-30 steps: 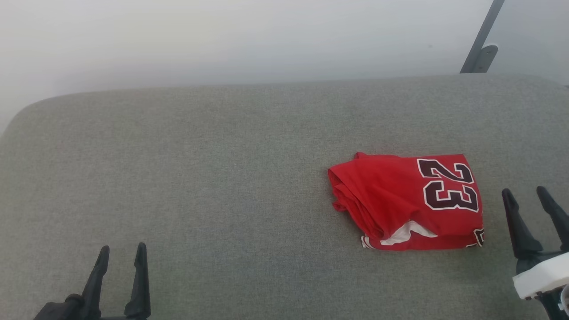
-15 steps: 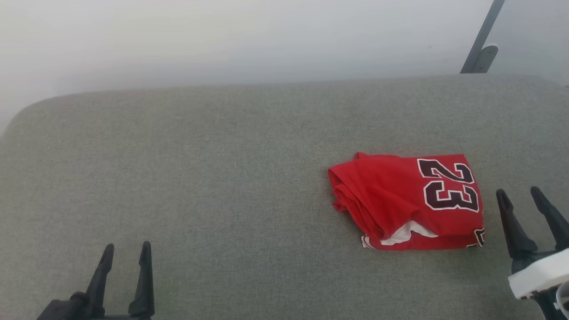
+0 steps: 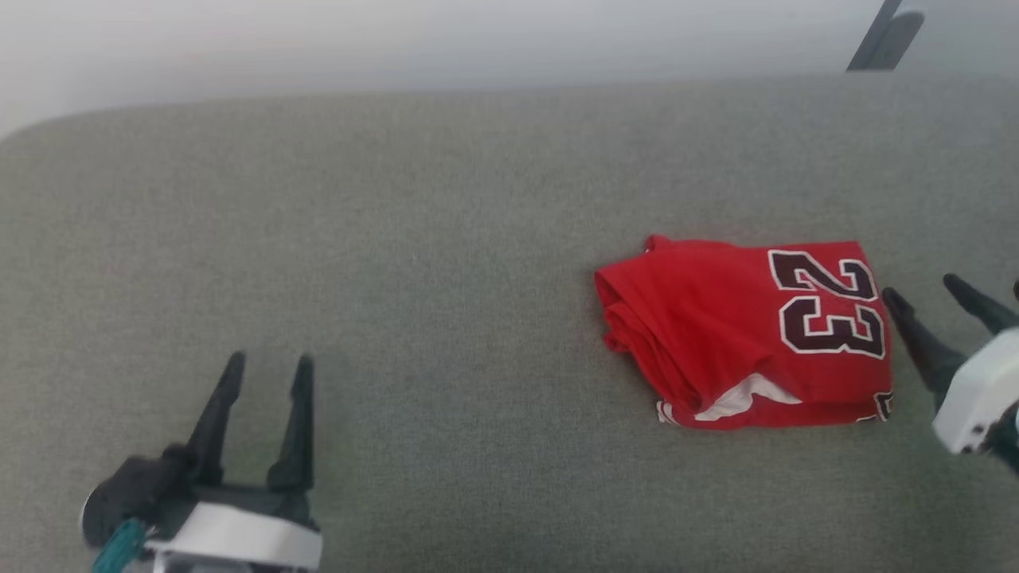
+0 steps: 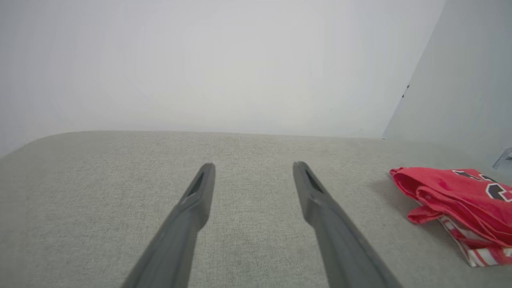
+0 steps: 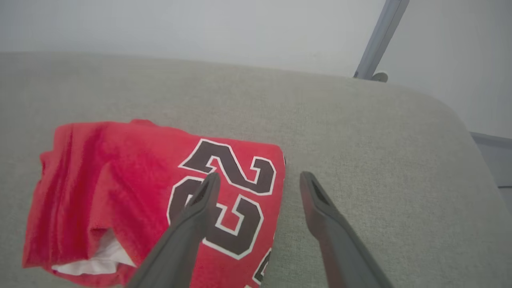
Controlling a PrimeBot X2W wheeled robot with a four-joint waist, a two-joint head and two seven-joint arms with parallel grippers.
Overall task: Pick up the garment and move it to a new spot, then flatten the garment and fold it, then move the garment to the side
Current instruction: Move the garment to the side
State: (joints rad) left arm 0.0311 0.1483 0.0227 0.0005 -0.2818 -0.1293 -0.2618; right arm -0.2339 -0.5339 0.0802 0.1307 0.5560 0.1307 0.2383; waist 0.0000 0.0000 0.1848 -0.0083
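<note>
At 3 o'clock on the grey woven cushion (image 3: 446,239) we see the shirt (image 3: 740,334): soft red folded bundle, number up, white cloth peeking at 6 | right gripper (image 3: 922,287) spread, empty, by its 3 o'clock edge; left gripper (image 3: 269,360) spread, empty, at 8 | we judge: pinch all layers deep, keep the fold.

Left gripper (image 3: 268,366): two long black tapered fingers (image 4: 192,216), slot near each tip, black base, white wrist band (image 3: 231,537), teal cable (image 3: 118,549). Right gripper (image 3: 922,288): same fingers, white wrist casing (image 3: 975,390).
</note>
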